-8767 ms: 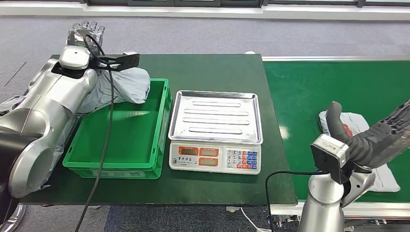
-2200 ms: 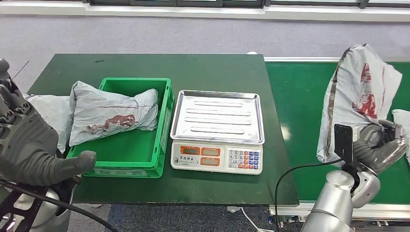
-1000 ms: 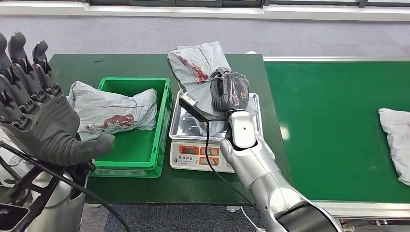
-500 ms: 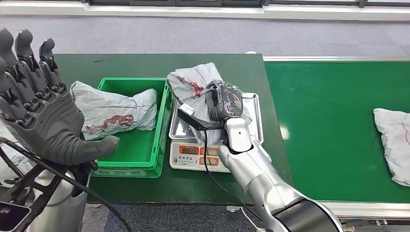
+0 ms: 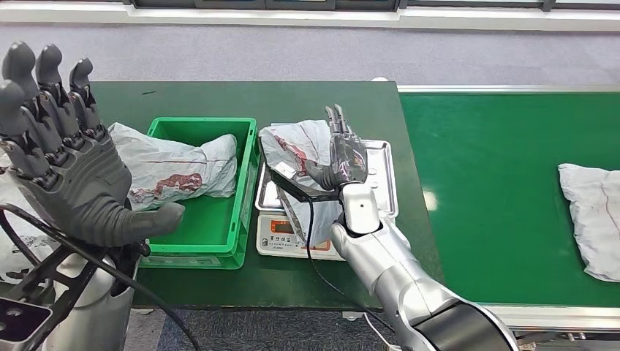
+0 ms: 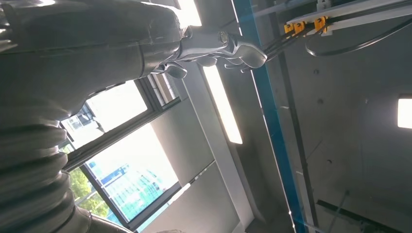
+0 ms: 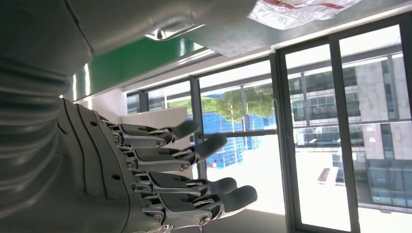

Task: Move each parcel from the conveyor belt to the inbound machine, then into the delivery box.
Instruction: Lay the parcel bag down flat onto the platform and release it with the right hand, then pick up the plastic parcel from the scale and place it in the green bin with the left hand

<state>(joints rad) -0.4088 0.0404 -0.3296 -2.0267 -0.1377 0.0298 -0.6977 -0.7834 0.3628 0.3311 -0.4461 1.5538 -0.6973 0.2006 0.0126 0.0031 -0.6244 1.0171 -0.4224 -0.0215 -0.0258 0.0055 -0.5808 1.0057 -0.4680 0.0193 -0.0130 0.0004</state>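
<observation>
Parcel on scale tray, beside right hand.

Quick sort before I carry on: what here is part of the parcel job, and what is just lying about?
Part of the job:
- grey parcel on the scale tray
- right hand, fingers spread beside it
- parcel in the green box
- green box
- parcel on the conveyor belt
- conveyor belt

Lying about:
- left hand, raised, holding nothing
- black cable
</observation>
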